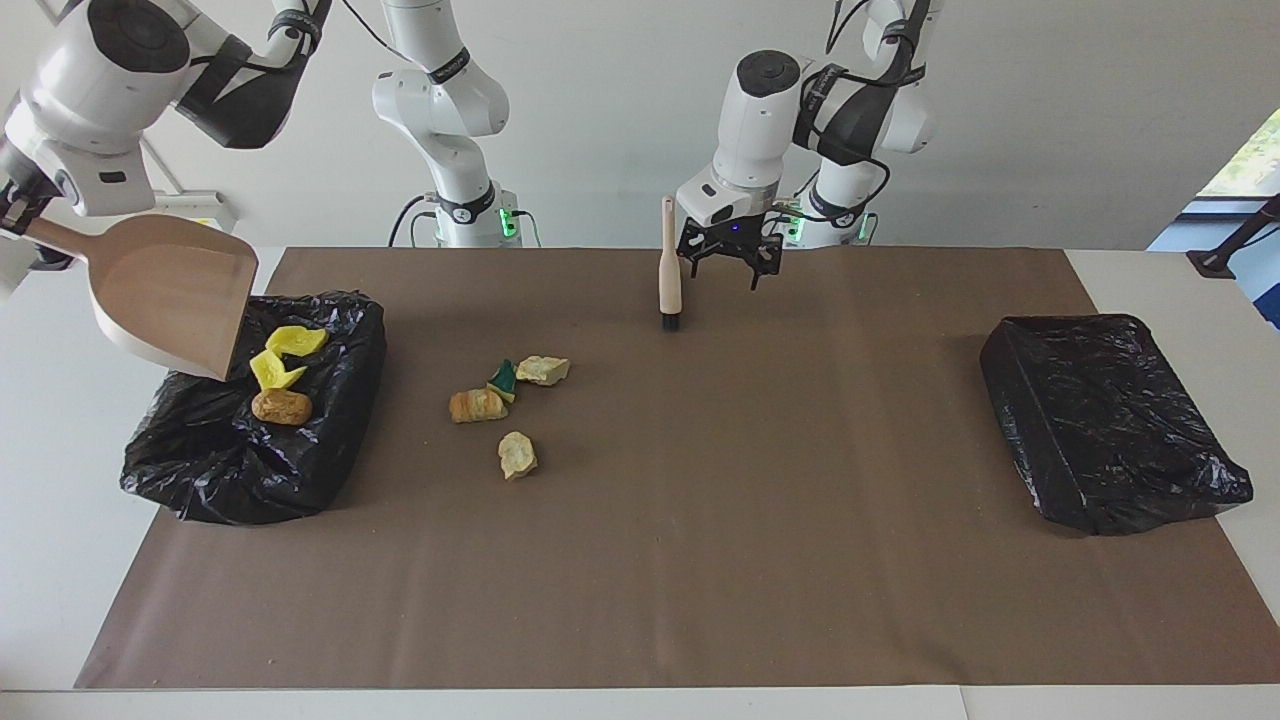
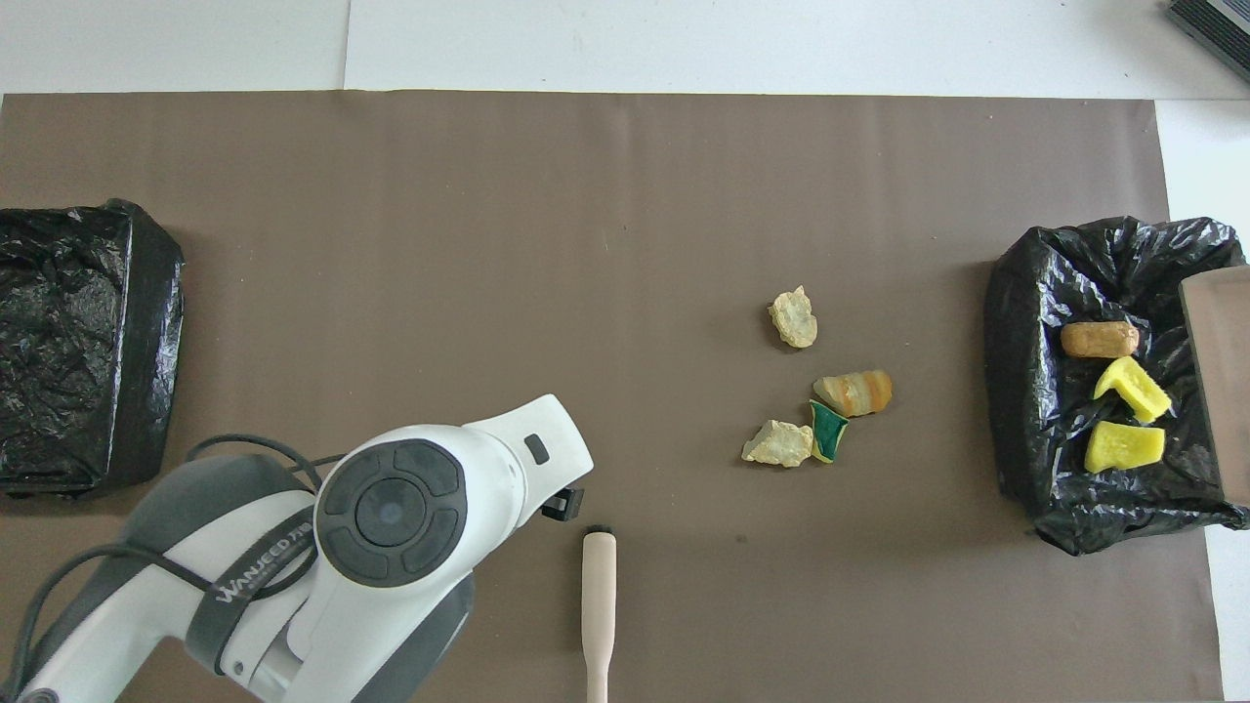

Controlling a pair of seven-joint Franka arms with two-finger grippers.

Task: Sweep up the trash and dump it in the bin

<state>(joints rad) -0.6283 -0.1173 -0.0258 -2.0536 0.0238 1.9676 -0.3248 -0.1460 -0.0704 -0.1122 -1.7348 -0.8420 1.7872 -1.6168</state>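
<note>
- Brown paper (image 1: 700,560) covers the white table; one black plastic-lined bin (image 1: 330,450) sits at the right arm's end and a second black-lined bin (image 1: 1100,420) at the left arm's end.
- Three pieces of trash, two bright yellow lumps (image 1: 275,358) and one orange-brown lump (image 1: 281,406), lie inside the bin at the right arm's end.
- Four lumps remain on the paper: a tan one (image 1: 517,455), an orange-banded one (image 1: 476,405), a green-and-yellow one (image 1: 503,379) and a pale yellow one (image 1: 543,370), clustered between that bin and the table's middle.
- Right gripper (image 1: 15,215): clamped on the handle of the beige dustpan (image 1: 170,295), which hangs tilted and empty over the bin.
- Left gripper (image 1: 729,262): fingers apart, holding nothing, just beside the beige-handled brush (image 1: 668,270).
- Key relation: the brush's long axis runs away from the robots, bristles toward the cluster's row; the cluster lies toward the right arm's end from the brush.
- Judgement: the left arm is nearer the brush and would need to retake it.
</note>
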